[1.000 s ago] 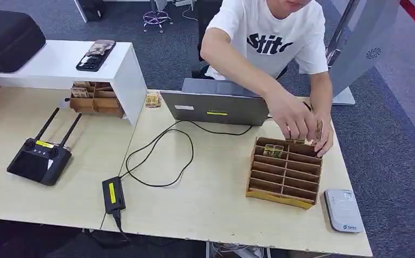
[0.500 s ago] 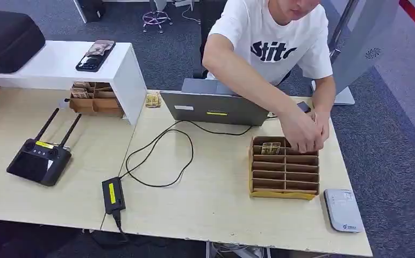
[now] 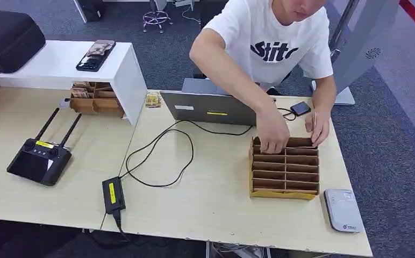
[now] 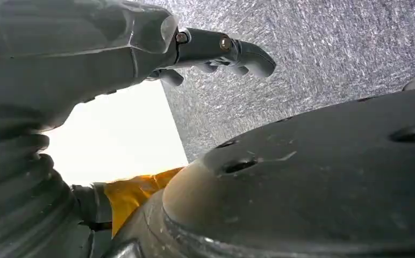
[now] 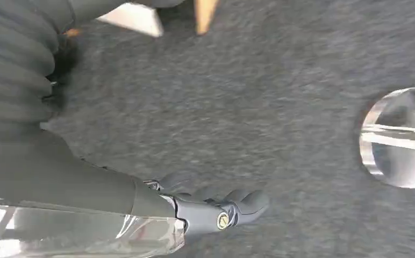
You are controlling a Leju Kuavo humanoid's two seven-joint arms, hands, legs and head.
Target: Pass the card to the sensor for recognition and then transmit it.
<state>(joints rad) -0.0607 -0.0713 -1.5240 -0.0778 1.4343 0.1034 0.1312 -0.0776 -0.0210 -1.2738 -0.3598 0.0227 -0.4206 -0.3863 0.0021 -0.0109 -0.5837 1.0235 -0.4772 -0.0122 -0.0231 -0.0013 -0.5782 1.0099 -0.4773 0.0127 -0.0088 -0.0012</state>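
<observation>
1. While both arms hang over grey carpet, left robot hand (image 4: 221, 54) and right robot hand (image 5: 216, 212) hold nothing, fingers loosely apart.
2. Card slot box (image 3: 285, 174) on bench (image 3: 210, 199), well apart from both; person's hand (image 3: 272, 138) at its far row.
3. Sensor (image 3: 343, 210) just beside box.
4. Card itself: cannot tell.

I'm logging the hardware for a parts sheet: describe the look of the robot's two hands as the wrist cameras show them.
Both match. The left hand has a grey ribbed cover at the wrist, a smooth glossy grey shell and dark grey fingers with a small brass-coloured pin. The right hand has the same ribbed cover, glossy shell, dark fingers and brass-coloured pin.
</observation>
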